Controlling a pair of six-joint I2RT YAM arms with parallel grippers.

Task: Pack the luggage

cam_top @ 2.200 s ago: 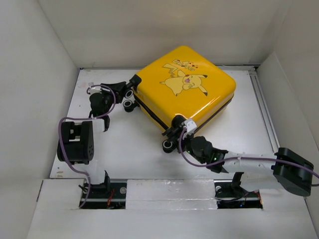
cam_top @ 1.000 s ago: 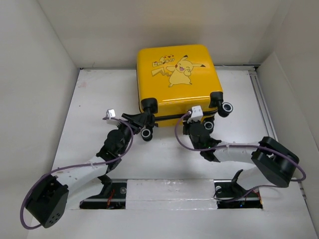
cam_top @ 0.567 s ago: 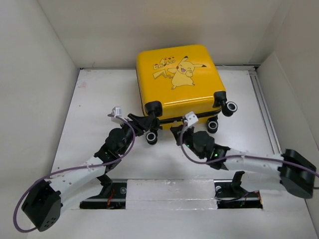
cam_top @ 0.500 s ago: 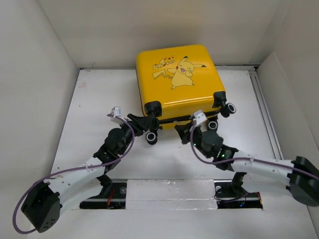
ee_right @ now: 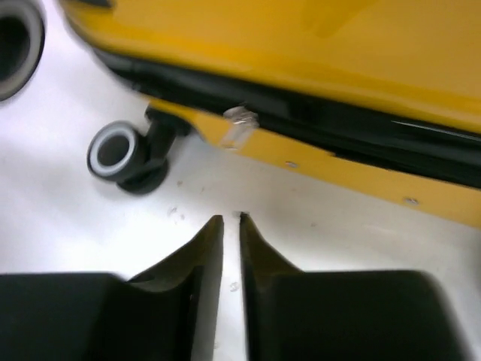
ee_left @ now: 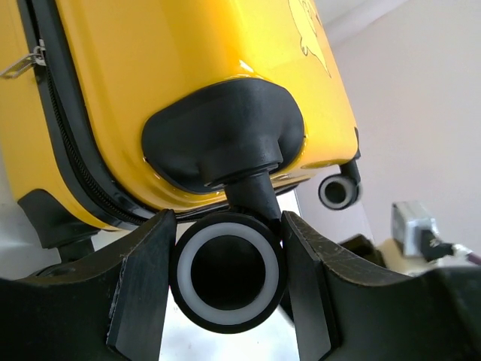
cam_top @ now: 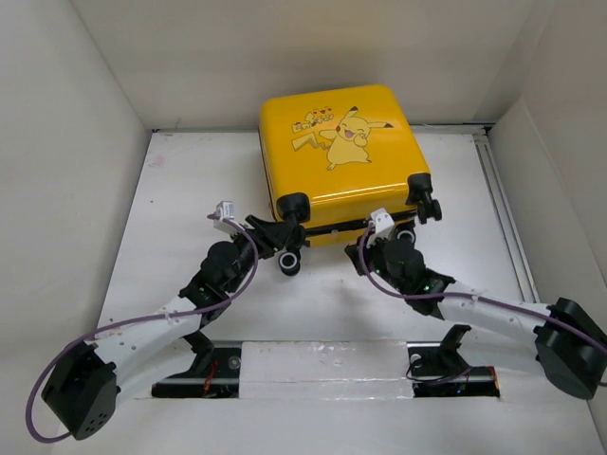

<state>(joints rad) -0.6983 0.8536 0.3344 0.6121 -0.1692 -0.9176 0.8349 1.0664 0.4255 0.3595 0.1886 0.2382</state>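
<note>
Since two seconds back the luggage [cam_top: 341, 156] has turned; its wheeled edge now faces my arms. Left gripper [ee_left: 225, 226] is clamped on a wheel [ee_left: 228, 272], fingers [ee_left: 143, 278] pressed to both sides of it. That wheel hangs off the black housing at the case's near left corner. Right gripper [ee_right: 231, 219] has its fingers almost together with a thin slit between, holding nothing, tips over bare table [ee_right: 338, 241] just short of the case's near edge. Ahead of them I see the black zipper seam and a silver zipper pull [ee_right: 239, 124]. Another wheel [ee_right: 120, 154] sits left in that view. Luggage lies closed and flat at back centre of the table, print up.
</note>
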